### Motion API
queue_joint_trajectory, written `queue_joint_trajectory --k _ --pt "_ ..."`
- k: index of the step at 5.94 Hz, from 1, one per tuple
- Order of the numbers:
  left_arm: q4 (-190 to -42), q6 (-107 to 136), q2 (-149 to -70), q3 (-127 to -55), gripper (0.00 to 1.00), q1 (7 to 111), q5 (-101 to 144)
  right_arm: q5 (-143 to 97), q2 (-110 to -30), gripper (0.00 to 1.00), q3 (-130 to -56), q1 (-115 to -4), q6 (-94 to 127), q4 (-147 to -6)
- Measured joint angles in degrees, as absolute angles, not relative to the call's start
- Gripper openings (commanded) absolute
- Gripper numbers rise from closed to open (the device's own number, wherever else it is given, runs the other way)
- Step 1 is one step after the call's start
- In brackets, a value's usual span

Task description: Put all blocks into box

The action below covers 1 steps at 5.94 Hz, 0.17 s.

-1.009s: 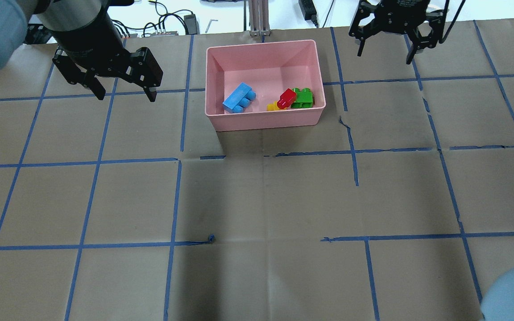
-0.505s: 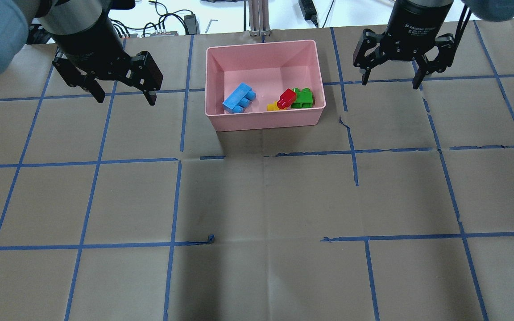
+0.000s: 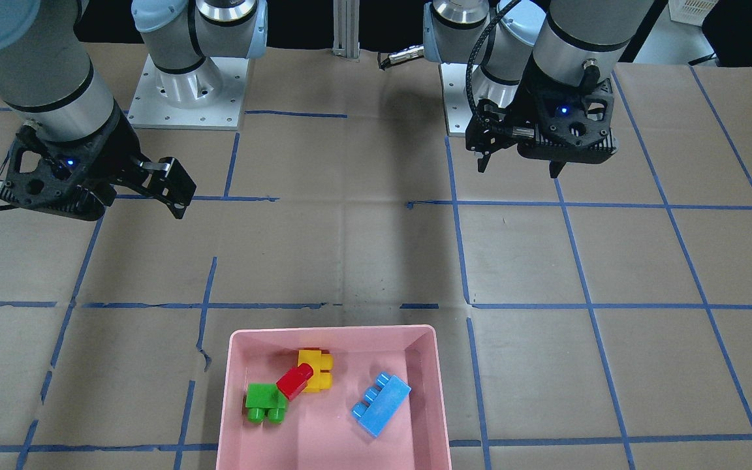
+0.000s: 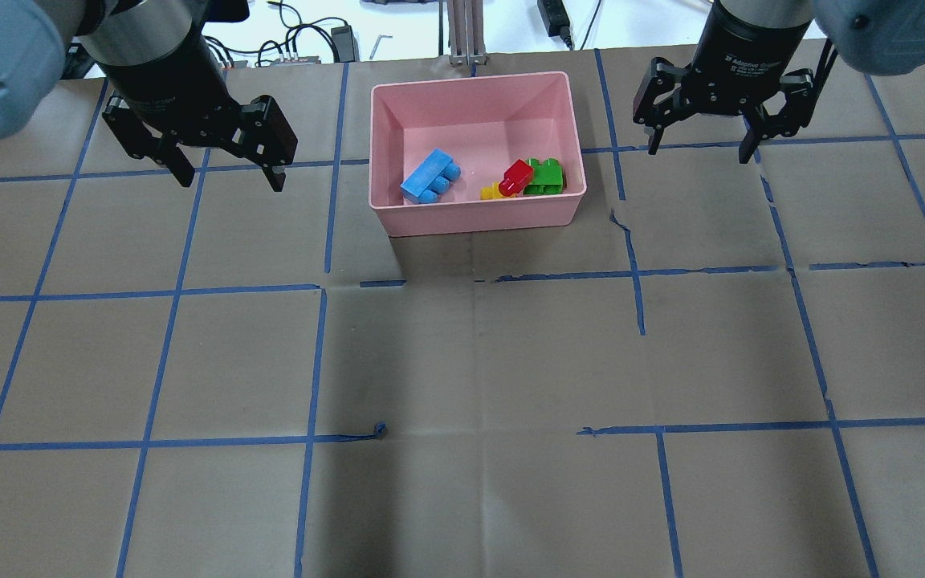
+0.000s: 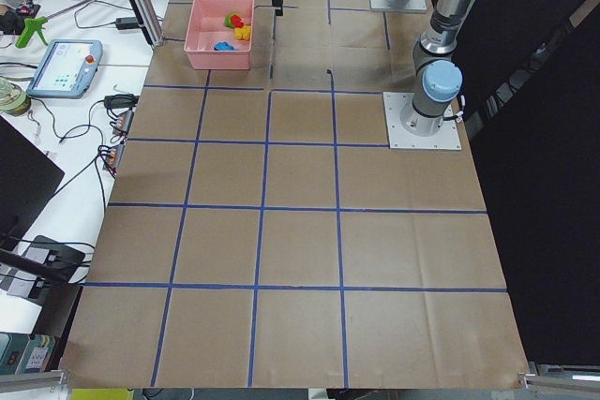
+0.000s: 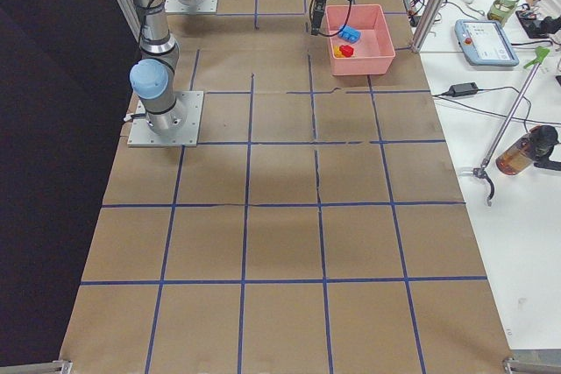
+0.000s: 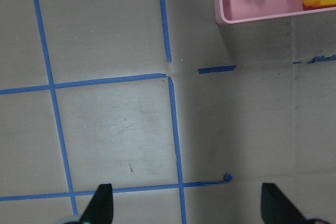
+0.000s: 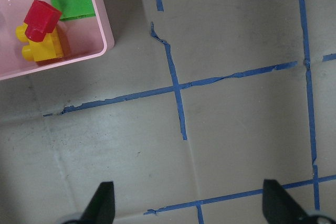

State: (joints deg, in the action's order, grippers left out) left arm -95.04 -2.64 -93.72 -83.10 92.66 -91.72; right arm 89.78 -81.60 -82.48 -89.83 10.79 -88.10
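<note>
Brown paper (image 4: pixel 462 361) covers my table from edge to edge, and blue tape (image 4: pixel 159 361) rules it into big squares. One tape end curls into a little knot (image 4: pixel 381 429) near the middle. There's a ragged strip (image 4: pixel 639 309) too, wavy where it runs toward the far edge. An aluminium post (image 4: pixel 466 32) stands right at the far edge. Past it, on my white bench (image 5: pixel 66 152), I've got a tangle of black cables (image 4: pixel 290 40), a power adapter (image 4: pixel 343 34) and an Allen key (image 4: pixel 383 42). Further along that bench lie my teach pendant (image 5: pixel 64 65), a green spray trigger (image 5: pixel 28 25) and a brown bottle (image 6: pixel 515 158) on its side.
</note>
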Motion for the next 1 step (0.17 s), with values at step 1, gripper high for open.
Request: queue_joint_trajectory --k 1 --pt "-95.02 -2.66 -94.0 -83.02 1.0 92.65 -91.68 89.81 -81.58 0.99 -82.51 -89.83 10.8 -88.14"
